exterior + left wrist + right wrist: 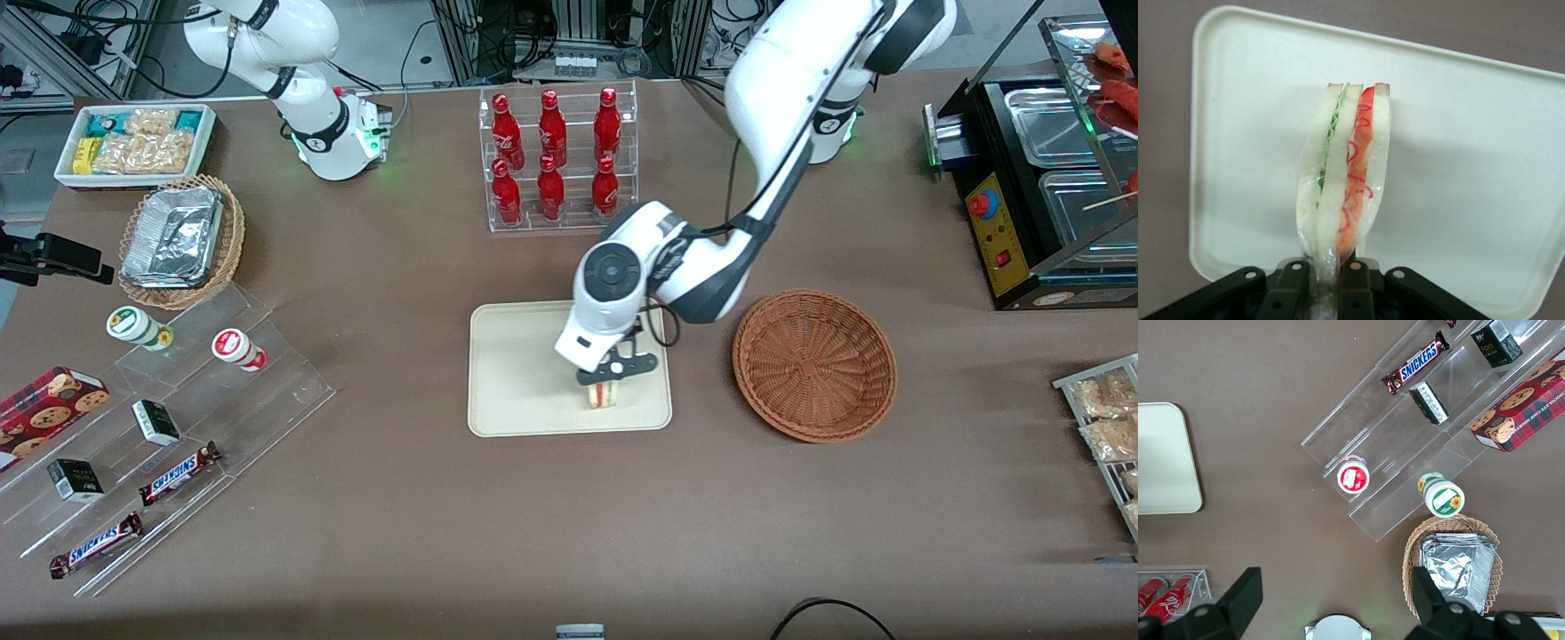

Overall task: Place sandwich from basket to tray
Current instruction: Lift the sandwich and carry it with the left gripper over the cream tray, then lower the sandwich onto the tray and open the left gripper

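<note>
The sandwich (603, 394) (1345, 180), a wedge of white bread with green and red filling in clear wrap, stands on edge over the cream tray (520, 382) (1458, 167), in the part of the tray nearest the front camera. My left gripper (607, 378) (1329, 283) is straight above it, shut on the sandwich's wrapped upper end. I cannot tell whether the sandwich touches the tray floor. The reddish-brown wicker basket (813, 364) sits beside the tray toward the working arm's end of the table and holds nothing.
A clear rack of red bottles (556, 160) stands farther from the front camera than the tray. Toward the parked arm's end lie a tan basket of foil containers (180, 240), an acrylic stand with snacks (169, 427) and a white bin (133, 142). A black appliance (1040, 196) stands at the working arm's end.
</note>
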`<action>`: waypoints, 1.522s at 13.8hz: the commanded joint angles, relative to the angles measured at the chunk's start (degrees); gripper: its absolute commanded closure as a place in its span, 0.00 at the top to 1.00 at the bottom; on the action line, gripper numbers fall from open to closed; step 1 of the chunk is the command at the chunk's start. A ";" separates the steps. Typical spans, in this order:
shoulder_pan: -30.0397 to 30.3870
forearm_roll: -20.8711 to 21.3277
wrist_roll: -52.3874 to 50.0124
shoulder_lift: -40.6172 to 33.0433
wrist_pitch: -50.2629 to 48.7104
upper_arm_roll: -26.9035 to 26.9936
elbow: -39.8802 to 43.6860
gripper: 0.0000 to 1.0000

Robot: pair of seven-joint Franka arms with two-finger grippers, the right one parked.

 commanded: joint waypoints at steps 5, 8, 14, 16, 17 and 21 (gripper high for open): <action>-3.86 -0.47 -5.50 4.18 -1.95 0.62 6.33 0.00; -4.03 -0.56 -5.85 6.02 -1.60 0.53 7.11 0.00; -4.39 -0.47 -7.53 7.35 -1.42 0.62 8.61 0.57; -4.65 0.05 -7.53 7.08 -1.60 0.71 8.61 1.00; -4.74 0.14 -7.53 6.91 -1.69 0.79 8.70 1.00; -4.12 0.14 -6.74 3.93 -2.91 1.15 8.79 1.00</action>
